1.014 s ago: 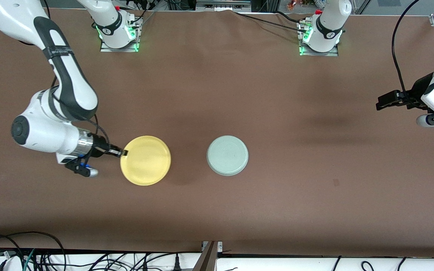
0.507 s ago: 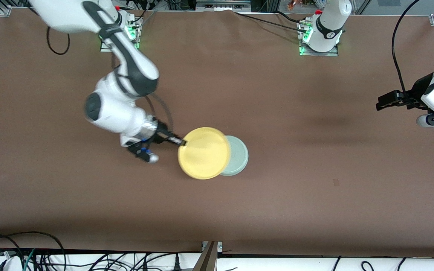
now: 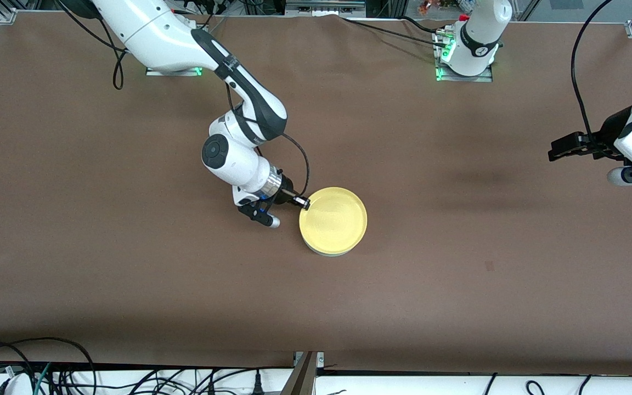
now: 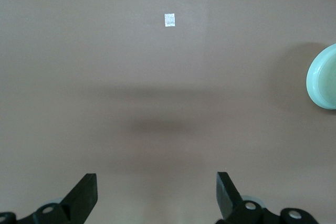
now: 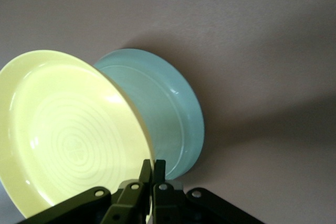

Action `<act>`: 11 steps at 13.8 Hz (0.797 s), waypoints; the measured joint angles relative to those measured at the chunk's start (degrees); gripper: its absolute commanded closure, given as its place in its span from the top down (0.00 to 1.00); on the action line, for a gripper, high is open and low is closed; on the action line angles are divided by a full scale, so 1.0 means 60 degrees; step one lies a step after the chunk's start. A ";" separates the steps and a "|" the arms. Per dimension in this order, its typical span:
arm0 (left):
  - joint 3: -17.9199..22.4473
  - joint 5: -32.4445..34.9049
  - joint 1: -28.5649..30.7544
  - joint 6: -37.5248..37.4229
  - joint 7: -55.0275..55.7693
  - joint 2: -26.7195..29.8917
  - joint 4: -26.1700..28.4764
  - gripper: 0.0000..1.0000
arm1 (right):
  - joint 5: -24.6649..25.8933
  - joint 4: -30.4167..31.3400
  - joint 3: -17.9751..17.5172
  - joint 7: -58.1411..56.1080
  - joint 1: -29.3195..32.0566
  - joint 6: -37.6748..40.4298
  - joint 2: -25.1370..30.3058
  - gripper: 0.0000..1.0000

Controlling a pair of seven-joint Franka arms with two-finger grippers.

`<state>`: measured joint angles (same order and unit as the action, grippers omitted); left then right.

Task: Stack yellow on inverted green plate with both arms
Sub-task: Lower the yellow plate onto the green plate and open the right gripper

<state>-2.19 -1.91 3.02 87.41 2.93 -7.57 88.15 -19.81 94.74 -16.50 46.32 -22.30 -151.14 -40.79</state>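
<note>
The yellow plate is right side up over the green plate, covering it except for a thin sliver of rim. My right gripper is shut on the yellow plate's rim at the edge toward the right arm's end. In the right wrist view the yellow plate is pinched at the right gripper, with the inverted green plate under it; I cannot tell whether the plates touch. My left gripper waits open over bare table at the left arm's end, with nothing between its fingers.
Brown table surface lies all around the plates. A small pale mark sits on the table between the plates and the left arm's end, seen as a white square in the left wrist view. Cables hang along the table's near edge.
My right gripper has carried the yellow plate from the right arm's end of the table across to over the green plate. The left arm has not moved.
</note>
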 measured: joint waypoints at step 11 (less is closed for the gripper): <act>0.0000 0.0000 0.0000 0.0000 0.0000 -0.0024 -0.0007 1.00 | 0.0001 0.0005 0.0613 0.0119 -0.0837 -0.0207 -0.0442 0.00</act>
<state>-2.19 -1.91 3.03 87.41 2.93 -7.71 88.11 -19.80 94.77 -12.82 47.03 -27.32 -152.38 -43.44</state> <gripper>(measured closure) 0.000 0.974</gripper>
